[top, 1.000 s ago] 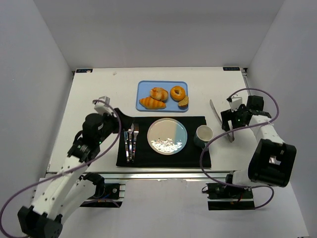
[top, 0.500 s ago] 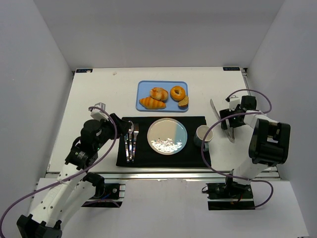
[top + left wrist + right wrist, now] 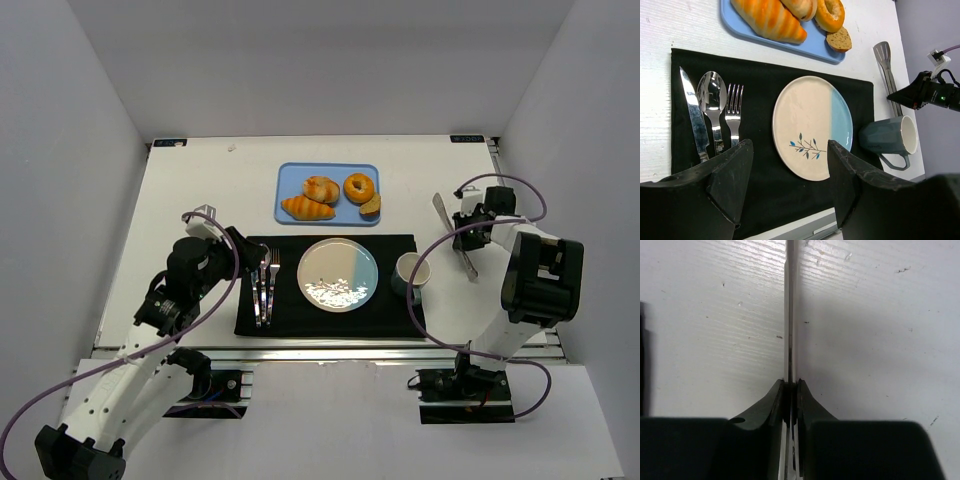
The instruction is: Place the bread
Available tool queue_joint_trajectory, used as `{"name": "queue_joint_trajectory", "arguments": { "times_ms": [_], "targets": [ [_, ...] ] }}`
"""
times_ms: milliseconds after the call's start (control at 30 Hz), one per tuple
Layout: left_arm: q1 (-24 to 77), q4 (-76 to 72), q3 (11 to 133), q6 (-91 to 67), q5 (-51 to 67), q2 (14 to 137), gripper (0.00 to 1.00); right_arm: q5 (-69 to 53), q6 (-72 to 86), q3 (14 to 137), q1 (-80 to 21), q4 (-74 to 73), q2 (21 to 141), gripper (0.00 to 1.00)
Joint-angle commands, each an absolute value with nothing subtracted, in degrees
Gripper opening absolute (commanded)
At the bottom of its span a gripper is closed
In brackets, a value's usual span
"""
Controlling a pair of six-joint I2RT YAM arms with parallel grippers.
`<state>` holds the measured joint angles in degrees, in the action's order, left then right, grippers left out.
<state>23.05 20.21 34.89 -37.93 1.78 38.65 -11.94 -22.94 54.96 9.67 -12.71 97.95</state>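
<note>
The right gripper [image 3: 791, 390], spread wide a moment ago, now pinches the thin, flat steel tongs [image 3: 790, 315] edge-on, so the tool looks ready to lift. The left gripper [image 3: 790, 170] hangs spread over the matt black mat [image 3: 760, 200]. The bread [image 3: 320, 190], glossy and crusted, lies untouched on the smooth blue tray [image 3: 290, 172], apart from the round glazed plate [image 3: 339, 275].

right gripper [image 3: 791, 386] pinched tight, left gripper [image 3: 788, 160] spread wide.
</note>
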Motion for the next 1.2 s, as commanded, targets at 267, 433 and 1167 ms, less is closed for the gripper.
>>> {"name": "queue_joint_trajectory", "arguments": {
  "times_ms": [267, 433, 1167],
  "targets": [
    [23.0, 18.8, 37.4, -38.4, 1.7, 38.8, 0.71, -25.8, -24.5, 73.9, 5.5, -25.1, 90.5, 0.24],
    [23.0, 19.2, 37.1, -38.6, 1.9, 38.5, 0.71, -26.3, -23.6, 77.8, -1.8, -28.0, 90.4, 0.36],
    [23.0, 22.1, 35.3, -40.6, 0.8, 33.5, 0.71, -8.9, -32.7, 85.3, -19.7, -27.6, 99.7, 0.48]
  ]
}}
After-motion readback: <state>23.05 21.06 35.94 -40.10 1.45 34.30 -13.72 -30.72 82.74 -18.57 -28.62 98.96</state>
